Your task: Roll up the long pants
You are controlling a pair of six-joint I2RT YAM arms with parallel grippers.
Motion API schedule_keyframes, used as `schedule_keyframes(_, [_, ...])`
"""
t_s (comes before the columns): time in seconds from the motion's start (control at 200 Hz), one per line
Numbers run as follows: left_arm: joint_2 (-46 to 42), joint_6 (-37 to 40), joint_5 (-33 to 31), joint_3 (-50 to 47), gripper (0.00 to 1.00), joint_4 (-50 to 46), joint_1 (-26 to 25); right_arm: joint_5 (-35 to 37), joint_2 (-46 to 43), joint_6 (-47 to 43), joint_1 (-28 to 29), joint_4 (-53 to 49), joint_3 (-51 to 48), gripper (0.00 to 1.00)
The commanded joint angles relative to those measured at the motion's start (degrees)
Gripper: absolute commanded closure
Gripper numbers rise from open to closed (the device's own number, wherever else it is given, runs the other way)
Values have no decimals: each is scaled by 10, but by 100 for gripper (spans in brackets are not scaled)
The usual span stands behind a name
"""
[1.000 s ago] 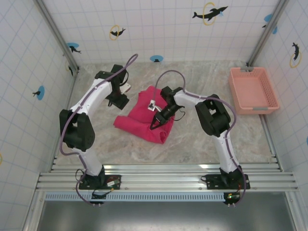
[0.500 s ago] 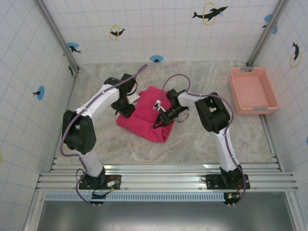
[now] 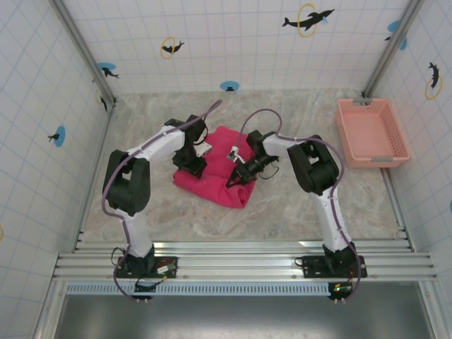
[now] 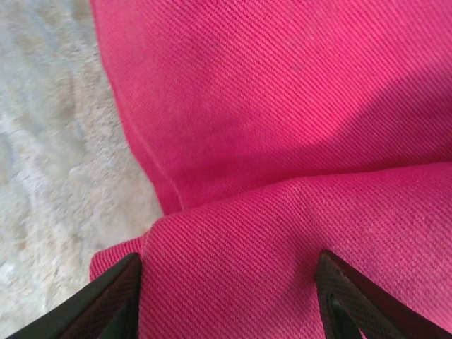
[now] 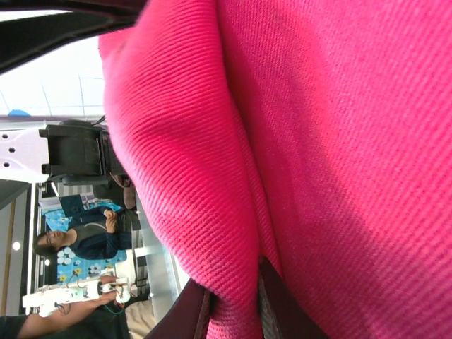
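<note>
The left gripper [image 3: 192, 167] has swung in from beside the long pants [image 3: 215, 187] onto their left edge, the right gripper [image 3: 232, 181] shifting slightly.

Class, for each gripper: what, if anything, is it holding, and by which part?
The right gripper pinches the long pants by a raised fold on their right side. The left gripper holds nothing: its fingers stand open over the cloth.
</note>
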Motion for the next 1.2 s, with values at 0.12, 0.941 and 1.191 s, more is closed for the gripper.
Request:
schedule_keyframes(0.12, [50, -13, 3, -18, 36, 26, -3, 90, 10, -2, -16, -13, 0, 91])
schedule_keyframes(0.941, [117, 27, -13, 38, 36, 7, -5, 683, -298, -138, 261, 34, -132, 31])
schedule_keyframes(1.191, [120, 30, -17, 36, 36, 21, -4, 773, -235, -162, 316, 140, -173, 31])
